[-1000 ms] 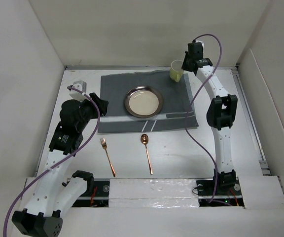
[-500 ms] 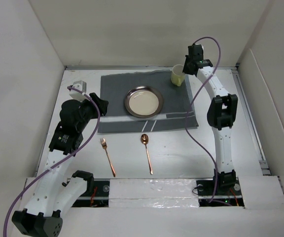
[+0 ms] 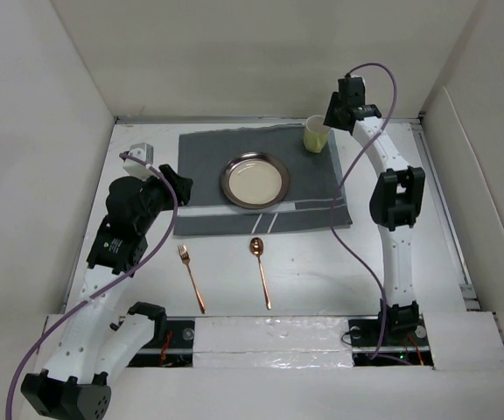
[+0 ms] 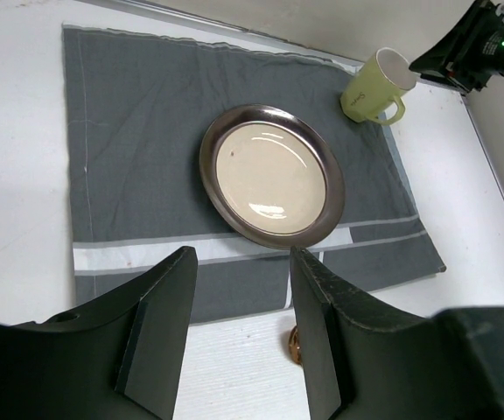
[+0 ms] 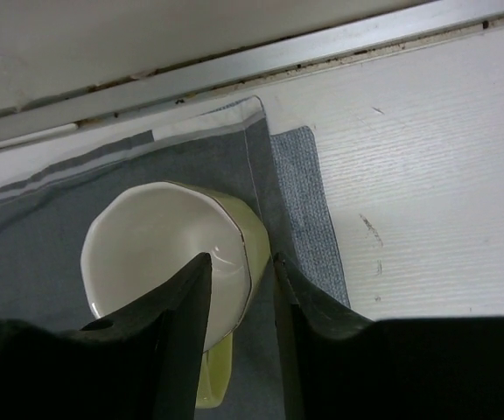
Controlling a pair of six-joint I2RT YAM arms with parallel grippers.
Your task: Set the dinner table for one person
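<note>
Top external view: dinner table (image 3: 322,271) as a large matte white flat top, filling the whole enclosure. On its far half, a dark grey woven placemat (image 3: 204,162) with pale stripes, slightly wrinkled, carrying a round plate (image 3: 255,179) with a shiny metal rim and a cream centre. Near the far right corner of the bench, on the corner of the cloth, a pale yellow-green mug (image 3: 315,134), glazed, with the right gripper (image 3: 334,112) just above its rim. Toward the near edge, on the bare white surface, a copper-coloured fork (image 3: 192,278) and spoon (image 3: 262,273), thin and glossy, parallel, apart from each other, not yet beside the plate. Toward the left edge, left gripper (image 3: 180,184) hovering beside the cloth. Left wrist view: jaws a little under half open, holding nothing, looking down on plate and mug. Possible trouble with the cutlery: thin, smooth, lying flat on a hard top, so likely to skate away instead of being pinched. Right wrist view: faceted rim of the mug well visible; jaws with only a narrow gap, astride the mug wall, one finger over the inside, one outside; contact with the ceramic not possible to tell. Main risk here, as a judgement: lifting away slightly crooked, catching the rim and tipping the mug, or dragging it off the soft cloth corner toward the metal rail (image 5: 322,48) at the far edge; also pulling the loose cloth and shifting the plate.
</note>
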